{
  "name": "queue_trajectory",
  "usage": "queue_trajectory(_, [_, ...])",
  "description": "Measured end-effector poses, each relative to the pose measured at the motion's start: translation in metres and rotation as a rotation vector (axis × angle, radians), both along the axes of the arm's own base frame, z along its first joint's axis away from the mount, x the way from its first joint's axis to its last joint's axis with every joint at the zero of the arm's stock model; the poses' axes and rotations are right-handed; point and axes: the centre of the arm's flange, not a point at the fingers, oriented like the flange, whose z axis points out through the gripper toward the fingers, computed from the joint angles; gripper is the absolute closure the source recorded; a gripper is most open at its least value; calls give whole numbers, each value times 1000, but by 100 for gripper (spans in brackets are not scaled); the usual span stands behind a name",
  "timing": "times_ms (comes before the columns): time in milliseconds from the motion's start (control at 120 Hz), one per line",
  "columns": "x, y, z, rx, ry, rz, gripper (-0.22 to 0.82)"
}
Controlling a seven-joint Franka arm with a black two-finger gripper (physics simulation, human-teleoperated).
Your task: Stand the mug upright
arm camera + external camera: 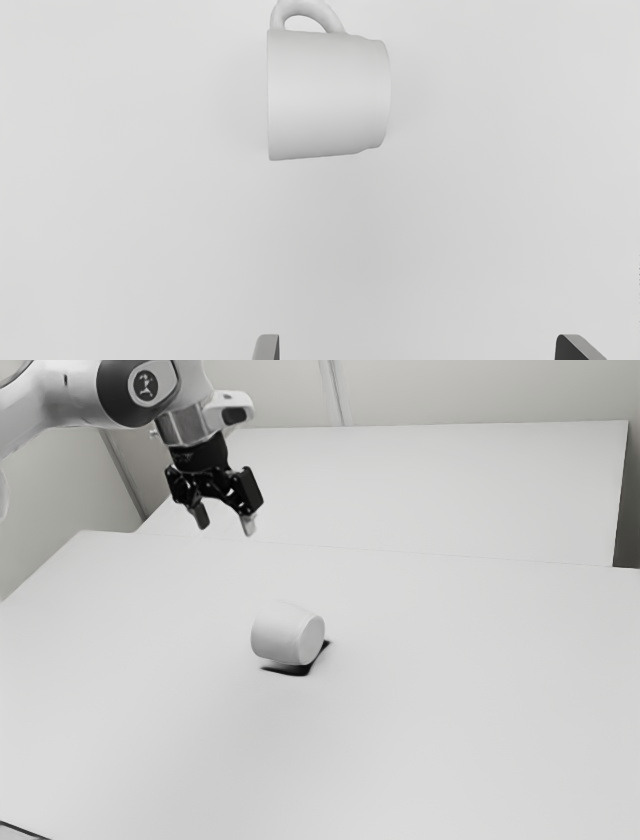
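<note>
High over the table, my gripper (226, 523) hangs with its two fingers wide apart and nothing between them. The white mug (287, 634) lies on its side on the table, below the gripper and farther toward the exterior view's right, its round base facing the exterior view's lower right. In the wrist view the mug (327, 95) lies beyond my open gripper (417, 345), not touching it. Its handle (312, 10) sticks out on the side away from the fingers. The mug's opening is turned out of sight.
The white table (430, 730) stretches around the mug, with a dark shadow beside the mug. Behind it is another white surface (420, 490), with pale walls further back. A dark line crosses the exterior view's lower left corner.
</note>
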Motion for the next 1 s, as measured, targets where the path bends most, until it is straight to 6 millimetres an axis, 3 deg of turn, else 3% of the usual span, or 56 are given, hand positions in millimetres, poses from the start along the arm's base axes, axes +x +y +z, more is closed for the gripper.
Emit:
queue_trajectory(283, [-2, -2, 13, -1, -66, -1, 0])
queue_trajectory(475, [-1, 17, -4, -15, -29, 35, 0])
queue_trajectory(800, [1, 98, -67, -183, 59, 210, 0])
queue_trajectory(1000, [16, 147, -101, -287, 24, 247, 0])
